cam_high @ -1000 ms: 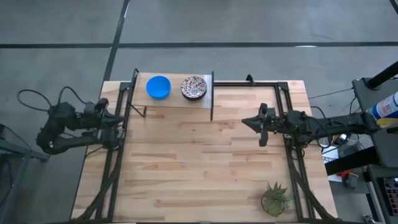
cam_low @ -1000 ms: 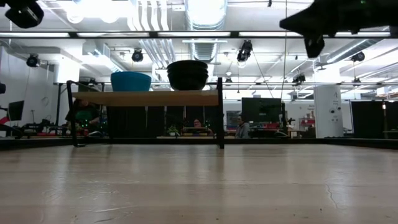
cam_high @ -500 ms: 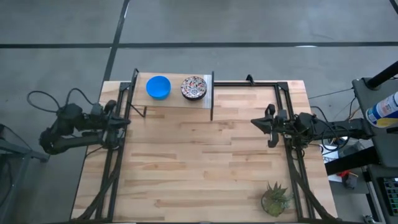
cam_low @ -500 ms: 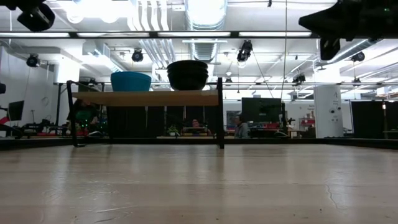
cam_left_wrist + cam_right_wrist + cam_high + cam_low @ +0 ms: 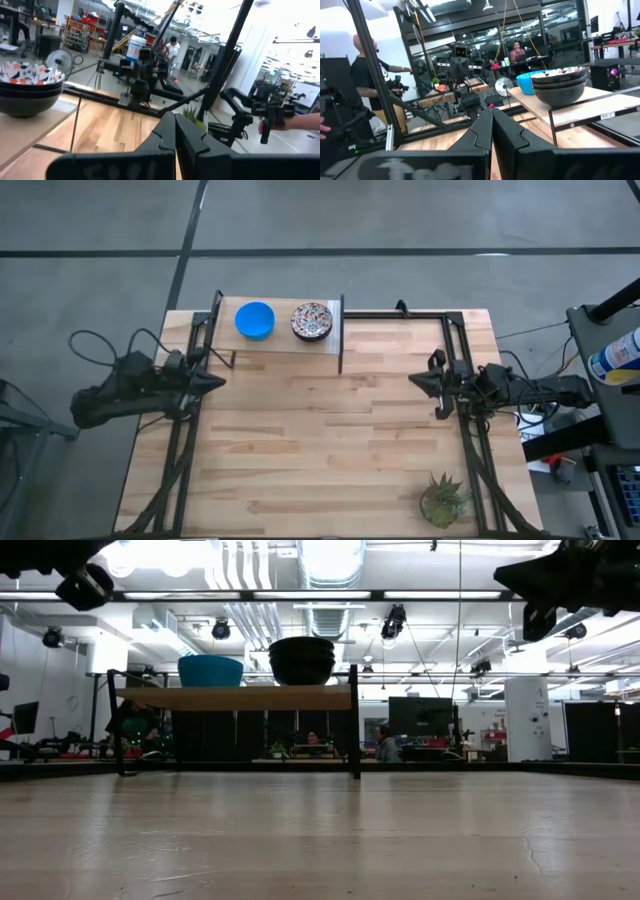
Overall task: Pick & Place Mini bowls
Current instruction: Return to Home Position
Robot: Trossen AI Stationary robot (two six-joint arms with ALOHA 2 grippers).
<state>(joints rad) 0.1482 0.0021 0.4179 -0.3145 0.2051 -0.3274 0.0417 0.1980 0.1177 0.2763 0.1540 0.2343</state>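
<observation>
A stack of plain blue mini bowls [image 5: 255, 320] and a stack of patterned mini bowls [image 5: 311, 321] stand on their bases on a raised wooden shelf [image 5: 285, 342] at the table's far left. In the low view the blue stack [image 5: 210, 671] sits left of the dark-sided patterned stack [image 5: 301, 660]. My left gripper [image 5: 216, 380] hovers shut above the table's left edge, nearer than the shelf. My right gripper [image 5: 422, 381] hovers shut over the table's right side. The left wrist view shows the patterned stack [image 5: 27, 90]. The right wrist view shows both stacks [image 5: 559, 87].
A small green potted plant [image 5: 443, 498] stands near the table's near right corner. Black frame rails run along the left and right sides and the far edge. Bare wood lies between the two grippers. A person [image 5: 367, 75] stands beyond the table.
My left gripper has moved toward the table's right, coming in over the left rail. My right gripper has drawn back toward the table's right edge. Both stay shut. The bowls have not moved.
</observation>
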